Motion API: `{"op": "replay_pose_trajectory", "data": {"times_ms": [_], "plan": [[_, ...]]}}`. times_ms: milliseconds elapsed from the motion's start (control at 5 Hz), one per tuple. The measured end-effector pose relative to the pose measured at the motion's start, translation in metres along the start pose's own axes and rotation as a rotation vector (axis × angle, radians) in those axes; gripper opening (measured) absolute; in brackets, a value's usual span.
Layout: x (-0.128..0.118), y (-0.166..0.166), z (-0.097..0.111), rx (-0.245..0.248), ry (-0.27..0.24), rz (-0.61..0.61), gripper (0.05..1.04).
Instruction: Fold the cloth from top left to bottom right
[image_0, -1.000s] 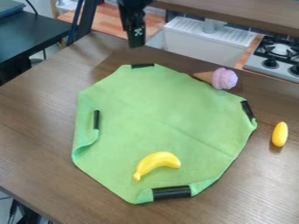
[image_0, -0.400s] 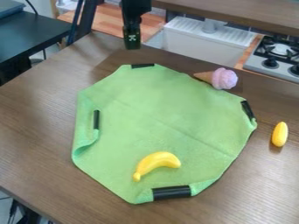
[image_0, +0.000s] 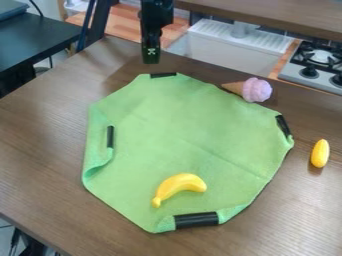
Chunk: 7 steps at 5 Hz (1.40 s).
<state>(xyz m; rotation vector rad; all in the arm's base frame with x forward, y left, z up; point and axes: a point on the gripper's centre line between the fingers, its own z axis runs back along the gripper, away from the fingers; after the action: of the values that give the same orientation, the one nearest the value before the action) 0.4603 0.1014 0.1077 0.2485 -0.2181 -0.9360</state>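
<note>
At the top of the view, left of centre, tool (image_0: 151, 57) hangs upright above the far part of the bench (image_0: 40, 150), just beyond the cloth's top edge; can't tell if it's apart or together. Green cloth (image_0: 174, 120) lies spread across the middle of the bench, mostly flat, not folded over. Its lower-left edge curls up, and a crease runs slantwise toward the lower right. Four black strips on it: top (image_0: 163, 75), left (image_0: 110, 136), right (image_0: 284, 126), bottom (image_0: 196, 220), the bottom one thickest. Banana (image_0: 179, 187) sits on the cloth's lower part. Toy ice cream (image_0: 256, 90) at the cloth's upper-right edge, cone pointing left, pink end right. Small yellow toy (image_0: 320, 153) on the bench, right of the cloth, apart from it. Behind the bench: white sink (image_0: 234, 45), stove (image_0: 317, 62) at right.
</note>
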Motion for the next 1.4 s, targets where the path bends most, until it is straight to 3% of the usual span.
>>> {"op": "replay_pose_trajectory", "data": {"times_ms": [1000,1400], "plan": [[0.011,0.002,-0.059,-0.056,0.118,-0.013,1.0],[0.018,0.004,-0.069,-0.073,0.14,-0.023,0.945]]}}
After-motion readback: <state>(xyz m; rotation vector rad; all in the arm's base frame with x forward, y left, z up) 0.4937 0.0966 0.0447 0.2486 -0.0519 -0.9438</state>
